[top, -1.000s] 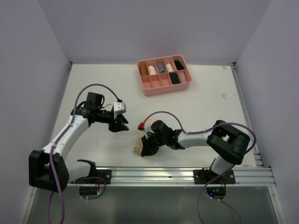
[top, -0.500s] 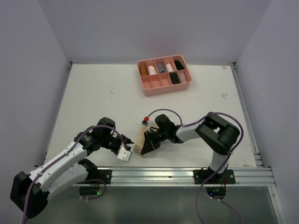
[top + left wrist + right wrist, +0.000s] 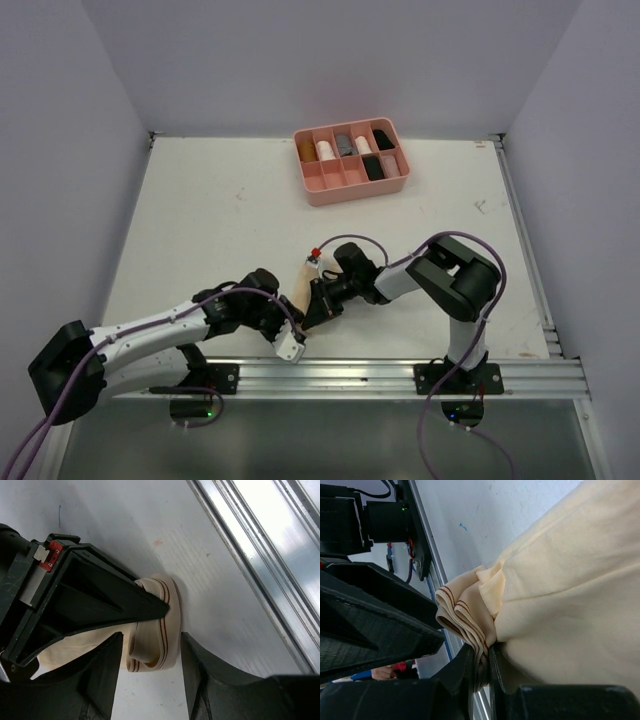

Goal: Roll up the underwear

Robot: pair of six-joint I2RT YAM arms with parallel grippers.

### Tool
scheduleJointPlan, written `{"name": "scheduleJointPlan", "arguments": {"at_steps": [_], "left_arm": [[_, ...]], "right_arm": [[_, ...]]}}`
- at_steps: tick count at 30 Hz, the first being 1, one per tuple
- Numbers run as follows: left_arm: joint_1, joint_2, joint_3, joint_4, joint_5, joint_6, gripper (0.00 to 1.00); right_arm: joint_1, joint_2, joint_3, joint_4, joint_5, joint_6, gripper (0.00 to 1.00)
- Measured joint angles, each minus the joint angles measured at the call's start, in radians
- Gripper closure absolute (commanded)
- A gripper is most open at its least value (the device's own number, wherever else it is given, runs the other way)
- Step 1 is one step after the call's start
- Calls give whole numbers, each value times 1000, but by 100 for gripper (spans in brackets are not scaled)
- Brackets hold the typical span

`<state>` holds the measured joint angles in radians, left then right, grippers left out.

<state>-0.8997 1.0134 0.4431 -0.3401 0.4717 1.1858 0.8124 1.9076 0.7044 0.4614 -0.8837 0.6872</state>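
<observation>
The pale tan underwear point(image 3: 303, 284) lies near the table's front edge, its brown-striped waistband point(image 3: 159, 625) folded into a loop. My right gripper point(image 3: 481, 651) is shut on that waistband fold point(image 3: 465, 615), and the rest of the cloth point(image 3: 570, 570) spreads away from it. From above, the right gripper point(image 3: 318, 304) lies low over the cloth's near end. My left gripper point(image 3: 150, 645) is open, one finger on each side of the waistband loop without touching it. It reaches in from the left point(image 3: 296, 328). The pink and the black garment are in the tray at the back of the table.
A pink divided tray point(image 3: 352, 190) holding several rolled items stands at the back of the table. The metal rail point(image 3: 400, 376) runs along the near edge, close in front of the left gripper. The right gripper's black body point(image 3: 75, 595) crowds the cloth's far side.
My left arm swung from the table's left middle down to the near edge and reached right to the waistband, its jaws widening. The right gripper shifted slightly back with the cloth.
</observation>
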Motion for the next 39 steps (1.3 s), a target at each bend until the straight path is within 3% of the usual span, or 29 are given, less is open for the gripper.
{"name": "scheduleJointPlan", "arguments": {"at_steps": [2,5,6,12,16,21,24,28,30,31,32,39], "left_arm": [[-11,36,0,24,-26,-2,50],[-21,101,0,46,-60,-9,62],[-24,123,1,56,-68,-10,70],[-29,236,73,43,-84,-33,99],[-28,284,115,26,-85,-42,100],[-30,312,141,6,-76,-48,100],[-30,333,159,-6,-68,-60,100],[-26,377,195,-28,-46,-85,100],[-16,407,224,-48,-24,-99,100],[-8,427,243,-65,-10,-104,100],[2,450,263,-80,7,-107,100],[116,653,456,-272,180,-128,100]], "right_arm": [[-3,8,3,3,-10,8,84],[-8,10,5,4,-14,14,76],[-8,10,6,5,-15,15,75],[-35,-8,27,-65,-28,8,50],[-85,-88,75,-286,37,-88,39],[-193,-264,191,-607,315,-246,15],[-254,-370,251,-737,459,-309,9],[-314,-523,289,-851,628,-349,7],[-325,-591,320,-889,717,-357,14],[-325,-615,349,-907,760,-360,13],[-325,-631,383,-920,794,-364,3],[-323,-645,604,-1010,785,-465,1]]}}
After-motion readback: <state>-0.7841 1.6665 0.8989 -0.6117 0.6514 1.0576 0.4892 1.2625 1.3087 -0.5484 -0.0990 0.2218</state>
